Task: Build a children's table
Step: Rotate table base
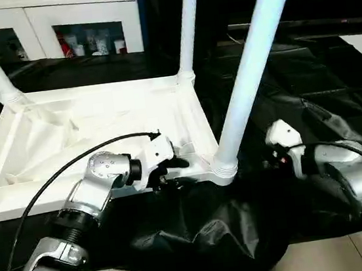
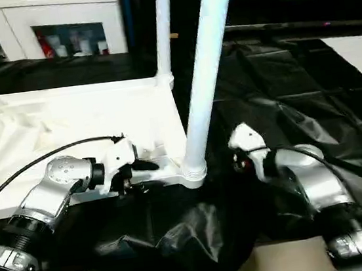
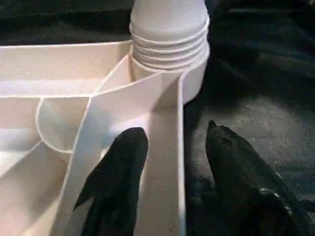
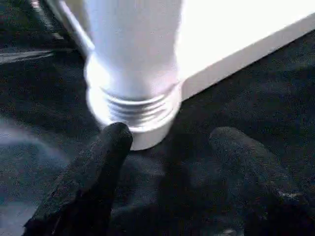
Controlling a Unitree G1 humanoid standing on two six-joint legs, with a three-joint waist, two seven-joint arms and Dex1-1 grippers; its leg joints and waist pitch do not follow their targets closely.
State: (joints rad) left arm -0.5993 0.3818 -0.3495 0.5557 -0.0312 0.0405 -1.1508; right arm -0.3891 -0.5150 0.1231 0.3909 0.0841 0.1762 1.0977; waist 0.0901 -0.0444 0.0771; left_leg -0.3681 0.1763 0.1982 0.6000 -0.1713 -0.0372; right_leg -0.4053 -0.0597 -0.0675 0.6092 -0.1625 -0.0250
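Underneath, ribbed white plastic tabletop (image 1: 88, 130), tubular legs (image 1: 251, 61).

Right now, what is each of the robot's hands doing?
Left gripper: open, fingers astride the tabletop edge wall.
Right gripper: open, empty, beside the near leg.

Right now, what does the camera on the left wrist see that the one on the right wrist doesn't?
The left wrist view looks into the tabletop's ribbed underside, with the left end effector straddling the rim wall, one finger inside, one outside. The right wrist view looks from outside: the right end effector open over the black cloth, holding nothing, with the tabletop's smooth outer edge behind. Both show the same near leg, screwed into its corner socket, with its threads visible.
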